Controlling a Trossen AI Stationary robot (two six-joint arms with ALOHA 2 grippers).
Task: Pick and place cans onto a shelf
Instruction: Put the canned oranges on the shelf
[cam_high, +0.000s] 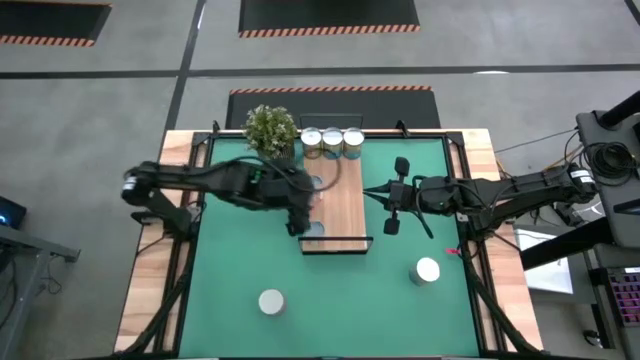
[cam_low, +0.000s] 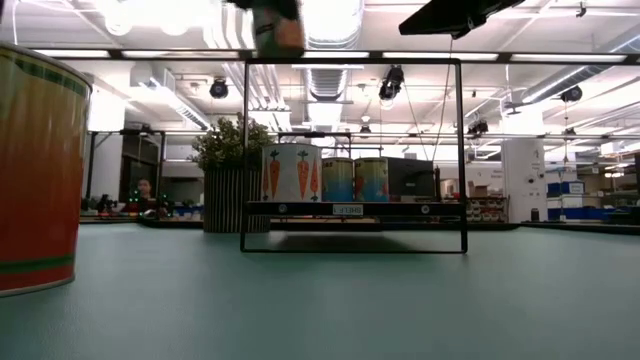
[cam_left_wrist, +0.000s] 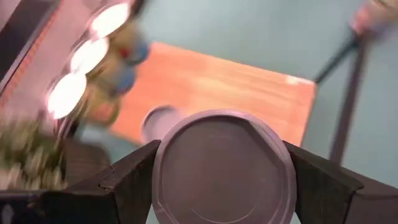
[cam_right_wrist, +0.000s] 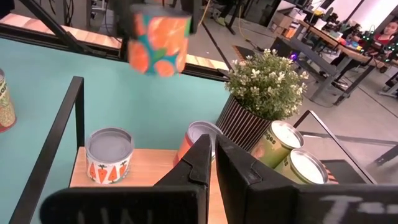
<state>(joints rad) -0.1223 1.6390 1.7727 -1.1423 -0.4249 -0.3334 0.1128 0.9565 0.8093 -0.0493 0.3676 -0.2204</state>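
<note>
We watched the left claw (cam_right_wrist: 158, 12) carry an orange-printed can (cam_right_wrist: 158, 45) high above the shelf (cam_high: 345, 205), fingers clamped on its sides so the lid (cam_left_wrist: 224, 165) faced the wrist camera. It was held well up, we judged, so it would clear the cans already standing on the board. Three cans (cam_high: 332, 142) sat in a tight row at the shelf's far end, just beside the potted plant (cam_high: 271, 128), packed close to leave bare wood for the rest. A carrot-labelled can (cam_right_wrist: 109, 154) stood on the shelf below the lifted one. The right claw (cam_high: 392, 205) hung off the shelf's right side, fingers pressed shut on nothing, out of the way. Two more cans (cam_high: 272, 301) (cam_high: 427, 270) waited on the green mat (cam_high: 340, 300) covering the desk, nearer than the shelf.
</note>
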